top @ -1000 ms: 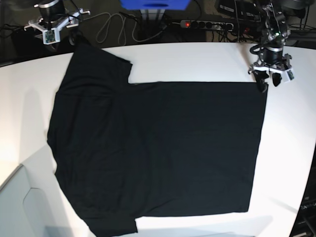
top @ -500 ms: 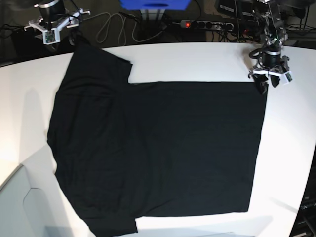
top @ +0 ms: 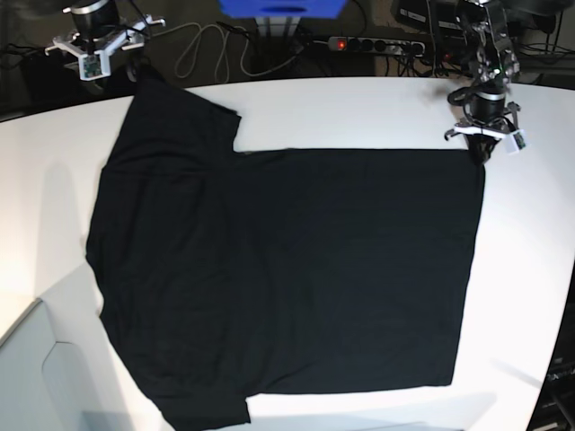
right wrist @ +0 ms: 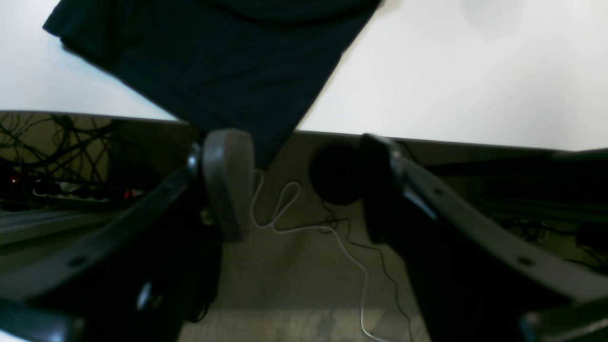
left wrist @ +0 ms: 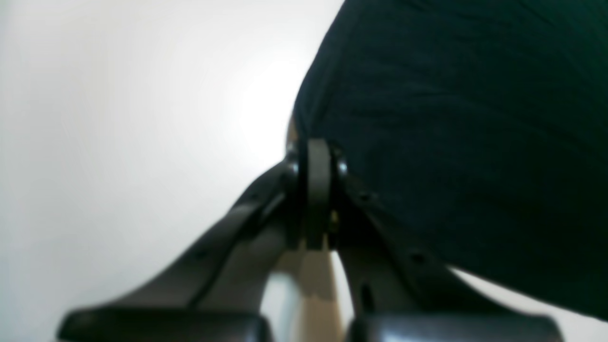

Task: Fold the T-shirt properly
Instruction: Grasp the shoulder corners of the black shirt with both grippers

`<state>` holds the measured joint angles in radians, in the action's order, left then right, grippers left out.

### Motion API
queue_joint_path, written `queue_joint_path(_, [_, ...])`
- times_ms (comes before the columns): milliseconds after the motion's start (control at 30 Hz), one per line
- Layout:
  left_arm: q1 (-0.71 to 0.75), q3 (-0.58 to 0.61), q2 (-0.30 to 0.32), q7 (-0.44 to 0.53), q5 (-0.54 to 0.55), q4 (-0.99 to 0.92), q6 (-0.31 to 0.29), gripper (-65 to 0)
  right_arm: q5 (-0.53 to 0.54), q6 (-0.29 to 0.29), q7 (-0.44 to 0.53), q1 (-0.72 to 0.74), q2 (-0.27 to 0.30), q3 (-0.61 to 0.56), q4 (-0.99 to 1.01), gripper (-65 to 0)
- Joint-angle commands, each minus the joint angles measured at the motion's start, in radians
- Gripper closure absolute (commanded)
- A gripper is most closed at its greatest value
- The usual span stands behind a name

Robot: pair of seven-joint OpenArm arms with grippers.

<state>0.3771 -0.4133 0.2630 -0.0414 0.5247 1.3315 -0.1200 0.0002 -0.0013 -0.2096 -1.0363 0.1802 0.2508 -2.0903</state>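
Note:
The black T-shirt [top: 287, 269] lies spread flat on the white table [top: 359, 112], plain side up, with its sleeves toward the left. My left gripper [top: 482, 149] is at the shirt's far right corner. In the left wrist view its fingers [left wrist: 317, 180] are shut together on the edge of the black cloth [left wrist: 451, 118]. My right gripper [top: 92, 56] is open and empty, off the table beyond the far left corner. In the right wrist view [right wrist: 304, 190] it hangs over the floor, just past the shirt's sleeve [right wrist: 228, 61], which laps over the table edge.
A power strip [top: 377, 43], cables [top: 202, 49] and a blue object [top: 283, 7] lie behind the table's far edge. A grey panel [top: 36, 377] stands at the front left corner. Bare white table shows to the right of the shirt [top: 530, 269].
My left gripper has shifted slightly left and down to the shirt's far right corner and gone from open to shut. The right gripper has not moved.

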Motion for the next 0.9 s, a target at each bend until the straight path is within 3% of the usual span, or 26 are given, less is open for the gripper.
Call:
queue_joint_path(0, [0.012, -0.002, 0.005, -0.031, -0.005, 0.007, -0.002, 0.0, -0.002, 0.004, 0.025, -0.006, 0.008, -0.014, -0.014, -36.8])
queue_joint_path(200, [0.059, -0.005, 0.003, -0.030, -0.005, 0.007, -0.002, 0.0, -0.002, 0.004, -0.012, 0.070, 0.006, -0.080, -0.011, -38.4])
queue_joint_path(500, [0.127, -0.006, 0.003, -0.024, -0.005, 0.007, -0.002, 0.0, 0.002, 0.004, -0.307, 0.284, 0.005, -0.100, -0.011, -39.2])
queue_joint_path(700, [0.162, -0.042, 0.000, -0.022, -0.005, 0.009, -0.002, 0.0, -0.001, -0.001, -0.402, 0.367, 0.003, -0.069, 0.001, -39.2])
queue_joint_path(867, [0.165, -0.069, -0.017, -0.022, -0.004, 0.009, -0.002, 0.0, -0.001, -0.001, -0.408, 0.402, -0.014, -0.031, 0.106, -39.2])
